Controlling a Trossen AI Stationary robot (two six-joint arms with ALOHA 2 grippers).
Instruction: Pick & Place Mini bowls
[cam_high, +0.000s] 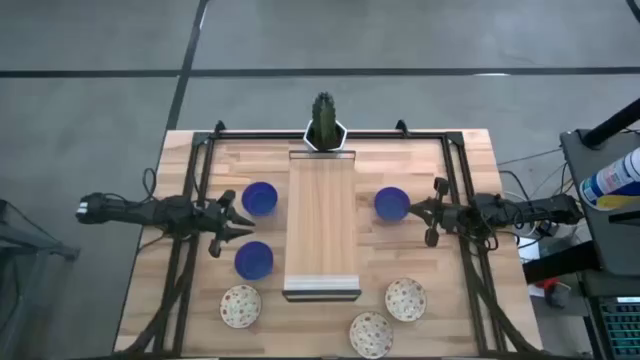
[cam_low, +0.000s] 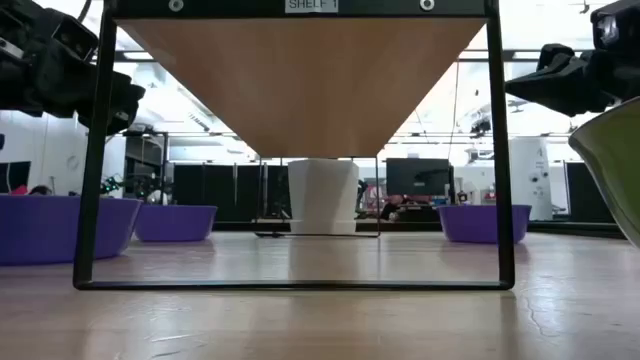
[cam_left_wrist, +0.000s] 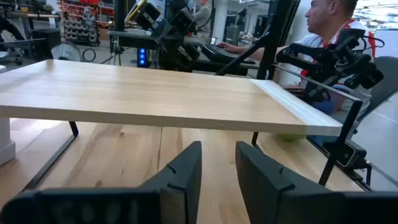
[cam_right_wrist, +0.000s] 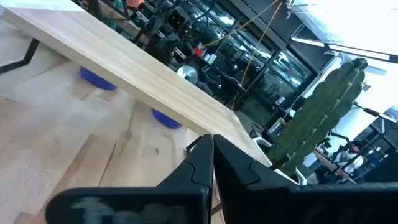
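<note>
Three cobalt blue mini bowls rest on the table: two left of the wooden shelf (cam_high: 260, 198) (cam_high: 253, 260) and one to its right (cam_high: 391, 203). Three cream speckled mini bowls sit near the near edge (cam_high: 241, 305) (cam_high: 371, 334) (cam_high: 405, 299). My left gripper (cam_high: 243, 221) hovers open between the two left blue bowls, fingers pointing at the shelf (cam_left_wrist: 217, 177). My right gripper (cam_high: 412, 209) is shut (cam_right_wrist: 213, 158) and raised beside the right blue bowl's right rim. In the low view both grippers (cam_low: 95, 85) (cam_low: 545, 85) hang well above the tabletop.
A raised wooden shelf (cam_high: 322, 225) on a black frame spans the table's middle. A white hexagonal pot with a green cactus (cam_high: 325, 128) stands at the far edge. Black frame rails (cam_high: 195, 200) (cam_high: 462, 190) run along both sides. A person sits beyond the table (cam_left_wrist: 326, 25).
</note>
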